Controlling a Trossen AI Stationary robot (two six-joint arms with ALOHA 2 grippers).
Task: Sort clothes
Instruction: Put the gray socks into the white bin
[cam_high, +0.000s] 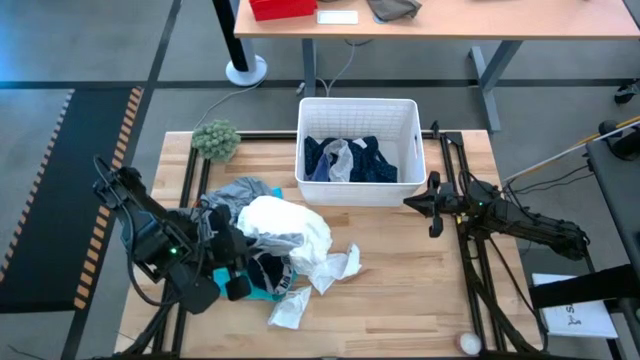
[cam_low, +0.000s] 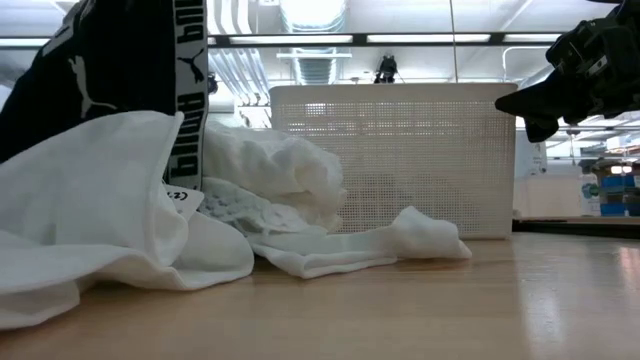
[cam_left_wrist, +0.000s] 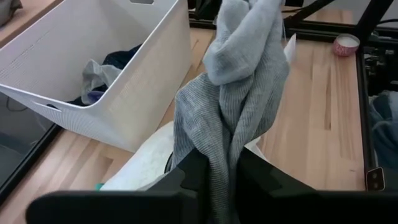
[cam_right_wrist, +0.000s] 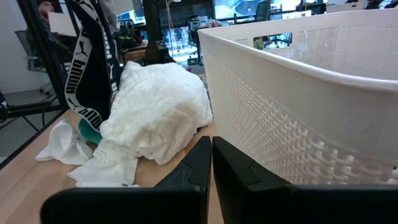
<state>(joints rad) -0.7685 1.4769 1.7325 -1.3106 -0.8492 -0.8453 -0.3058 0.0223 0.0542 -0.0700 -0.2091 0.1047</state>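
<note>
While the right arm waits at about three o'clock on the wooden table (cam_high: 400, 280), the left arm works at about eight o'clock, over the heap of clothes.

Left gripper (cam_left_wrist: 217, 177): its fingers are closed on a grey garment (cam_left_wrist: 239, 93). In the left wrist view the grey ribbed fabric hangs bunched and twisted, pinched between the two dark fingers, its bulk standing forward of them.

Right gripper (cam_right_wrist: 211, 162): the fingers are pressed together with nothing between them. It sits just beside the right-hand wall of the white bin (cam_high: 405, 130), clear of the clothes.

Clothes on the table: a pile lies at roughly seven to eight o'clock, just in front of the bin's near wall. A white garment (cam_high: 285, 230) is on top. A strip of turquoise fabric (cam_high: 262, 296) shows at the pile's near edge. Small white socks (cam_high: 320, 275) trail out toward the table's centre, touching the pile. A black item with a lettered waistband (cam_right_wrist: 87, 68) hangs upright beside the white garment.

In the bin, at twelve o'clock: a dotted navy garment (cam_high: 375, 165) lies on the floor of the bin, with a pale piece on top of it.

A fuzzy green ball (cam_high: 216, 138) rests at eleven o'clock, near the bin's left wall but apart from it.
</note>
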